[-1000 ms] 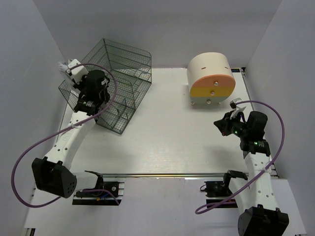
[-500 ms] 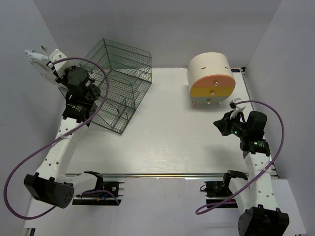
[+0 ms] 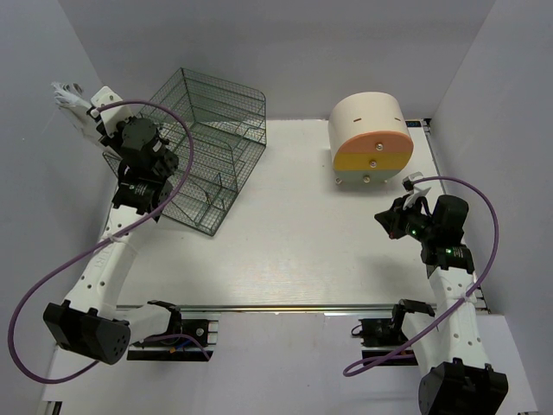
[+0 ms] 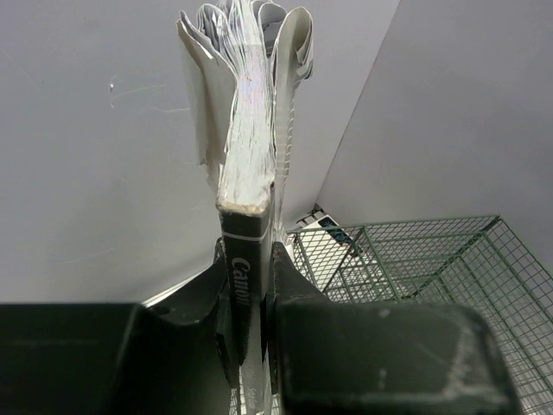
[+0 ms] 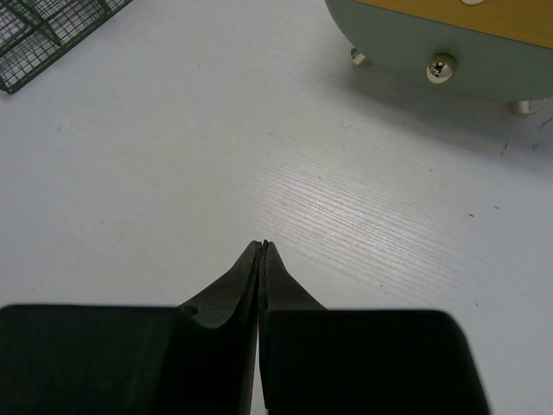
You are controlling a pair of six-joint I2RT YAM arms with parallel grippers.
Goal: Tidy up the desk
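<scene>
The white desk (image 3: 294, 251) carries a dark wire-mesh cage (image 3: 203, 147) at the back left and a cream-and-orange drawer box (image 3: 370, 138) at the back right. My left gripper (image 3: 93, 112) is raised beside the cage's left side, by the left wall, and is shut on a thick booklet (image 3: 67, 93). In the left wrist view the booklet (image 4: 246, 130) has a dark "Canon" spine and fanned white pages, clamped in my left gripper (image 4: 249, 259). My right gripper (image 3: 389, 220) is shut and empty, well above bare desk (image 5: 130, 173) in front of the drawer box (image 5: 449, 35).
A metal rail (image 3: 276, 309) runs along the desk's near edge. Grey walls close in on the left, back and right. The cage (image 4: 415, 259) sits below and right of the held booklet; a cage corner (image 5: 34, 43) shows in the right wrist view.
My left arm has swung the booklet from over the cage's left part up and out to the left wall, then settled slightly right. The right arm has not moved.
</scene>
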